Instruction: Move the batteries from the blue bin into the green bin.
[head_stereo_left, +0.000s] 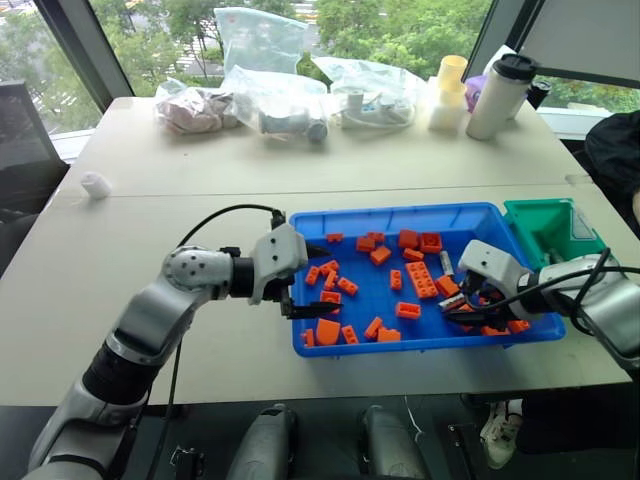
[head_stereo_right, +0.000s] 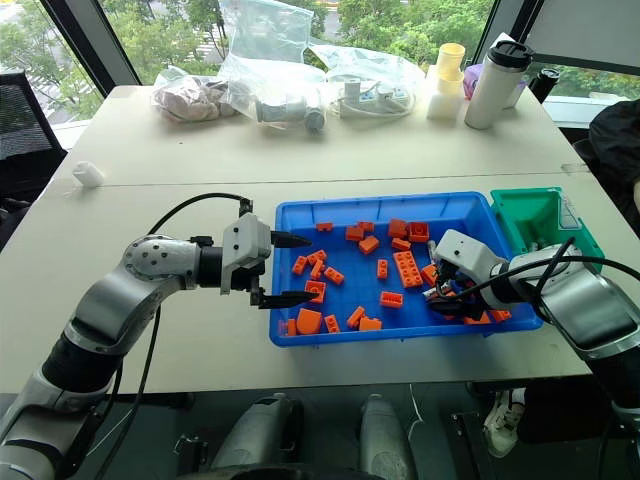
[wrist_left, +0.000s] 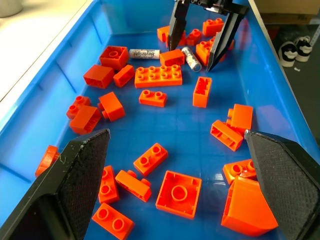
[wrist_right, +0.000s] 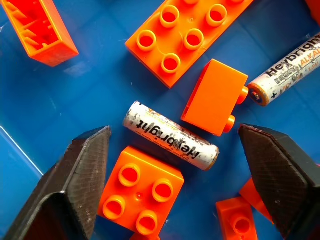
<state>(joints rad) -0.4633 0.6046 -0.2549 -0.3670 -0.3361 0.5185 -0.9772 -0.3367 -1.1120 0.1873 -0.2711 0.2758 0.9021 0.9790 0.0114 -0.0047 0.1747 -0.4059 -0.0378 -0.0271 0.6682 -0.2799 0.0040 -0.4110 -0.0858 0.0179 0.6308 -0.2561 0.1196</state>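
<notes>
Your right pincer (wrist_right: 172, 165) hangs low inside the blue bin (head_stereo_left: 480, 216), near its right end, fingers apart and gripping nothing. One battery (wrist_right: 171, 135) lies flat on the bin floor between its fingertips, with orange bricks (wrist_right: 140, 190) just beside it. A second battery (wrist_right: 285, 76) lies near, past a small brick. Your left pincer (head_stereo_left: 298, 283) sits at the bin's left wall, fingers wide apart and empty. The green bin (head_stereo_left: 545, 226) stands on the counter (head_stereo_left: 120, 250), touching the blue bin's right end.

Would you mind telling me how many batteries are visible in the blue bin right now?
2. One battery lies between the right gripper's open fingers; the other battery lies just past a small orange brick. Bricks may hide more.
</notes>
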